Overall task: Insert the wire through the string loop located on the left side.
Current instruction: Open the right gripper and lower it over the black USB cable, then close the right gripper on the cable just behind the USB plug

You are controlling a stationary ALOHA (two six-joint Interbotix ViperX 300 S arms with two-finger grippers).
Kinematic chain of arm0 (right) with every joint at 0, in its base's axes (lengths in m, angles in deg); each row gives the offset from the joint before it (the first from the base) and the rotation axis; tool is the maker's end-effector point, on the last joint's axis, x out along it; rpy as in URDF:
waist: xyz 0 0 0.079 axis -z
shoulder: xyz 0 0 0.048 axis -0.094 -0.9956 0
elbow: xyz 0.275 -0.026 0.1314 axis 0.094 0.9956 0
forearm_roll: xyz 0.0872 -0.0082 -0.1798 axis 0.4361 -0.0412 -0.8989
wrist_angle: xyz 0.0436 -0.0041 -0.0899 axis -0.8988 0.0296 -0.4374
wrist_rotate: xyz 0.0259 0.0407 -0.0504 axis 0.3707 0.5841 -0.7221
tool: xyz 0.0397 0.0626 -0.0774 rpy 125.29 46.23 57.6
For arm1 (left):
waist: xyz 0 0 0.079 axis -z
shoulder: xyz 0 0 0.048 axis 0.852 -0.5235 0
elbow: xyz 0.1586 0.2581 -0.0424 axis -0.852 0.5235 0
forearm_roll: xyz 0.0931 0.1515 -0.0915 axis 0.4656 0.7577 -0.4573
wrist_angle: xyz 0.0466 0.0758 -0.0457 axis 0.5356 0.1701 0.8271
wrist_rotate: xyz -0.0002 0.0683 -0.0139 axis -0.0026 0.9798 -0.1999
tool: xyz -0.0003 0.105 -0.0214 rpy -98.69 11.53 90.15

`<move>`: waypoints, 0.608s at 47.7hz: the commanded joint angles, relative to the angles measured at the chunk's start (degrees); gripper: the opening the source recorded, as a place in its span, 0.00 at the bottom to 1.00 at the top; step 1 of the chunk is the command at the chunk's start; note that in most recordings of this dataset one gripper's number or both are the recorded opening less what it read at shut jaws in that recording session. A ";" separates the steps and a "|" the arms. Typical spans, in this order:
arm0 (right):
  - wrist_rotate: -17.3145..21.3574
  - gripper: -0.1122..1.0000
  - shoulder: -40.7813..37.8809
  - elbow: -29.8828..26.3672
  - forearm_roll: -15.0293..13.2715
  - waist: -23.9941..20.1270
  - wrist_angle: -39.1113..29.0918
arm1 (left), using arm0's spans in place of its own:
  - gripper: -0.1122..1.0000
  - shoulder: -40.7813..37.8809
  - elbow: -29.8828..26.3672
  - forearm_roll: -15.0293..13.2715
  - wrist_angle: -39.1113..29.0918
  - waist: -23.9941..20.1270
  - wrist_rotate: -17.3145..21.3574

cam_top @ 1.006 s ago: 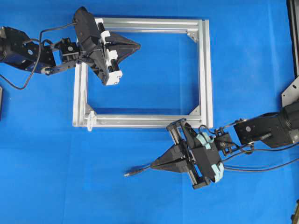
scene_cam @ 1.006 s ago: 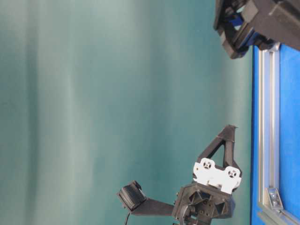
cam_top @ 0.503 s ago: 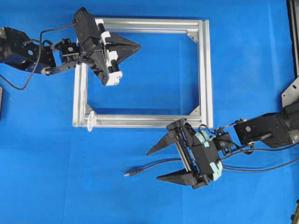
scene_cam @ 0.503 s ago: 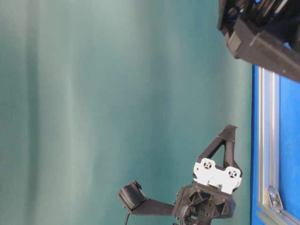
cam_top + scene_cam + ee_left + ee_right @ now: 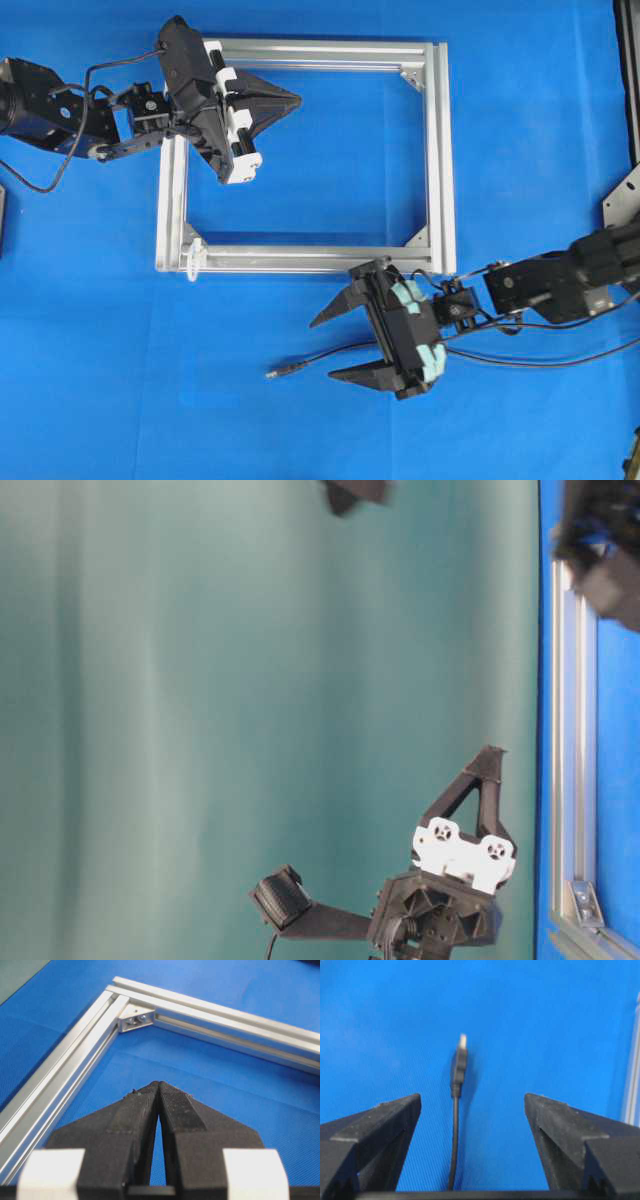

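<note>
step: pre-grasp; right tool (image 5: pixel 340 347) spread astride wire (image 5: pixel 457 1091), untouched
left tool (image 5: pixel 158 1091): pressed together, empty
next: lower, pinch behind plug

**Hidden, cropped and unclear parts of the scene**

In the overhead view, the wire (image 5: pixel 315 360) vanishes beneath the right gripper (image 5: pixel 340 348); its far end runs off the picture at 3 o'clock. The string loop (image 5: pixel 193 258) is too small to make out as a ring. The left arm (image 5: pixel 40 105) is cropped at 9 o'clock. At table level, blurred dark shapes are cut off at 12 and 2 o'clock. The right wrist view cuts off the frame (image 5: pixel 633 1085) at 3 o'clock.
</note>
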 commanded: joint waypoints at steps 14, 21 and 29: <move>3.34 0.87 -4.48 -1.05 0.53 0.09 4.83 | 0.10 1.49 -0.35 0.09 0.26 0.18 0.00; 3.34 0.83 -4.75 -1.14 0.53 0.09 5.19 | 0.10 1.49 -0.35 0.18 0.26 0.18 0.00; 3.34 0.64 -4.75 -1.14 0.44 0.09 5.63 | 0.10 1.49 -0.35 0.18 0.26 0.18 0.09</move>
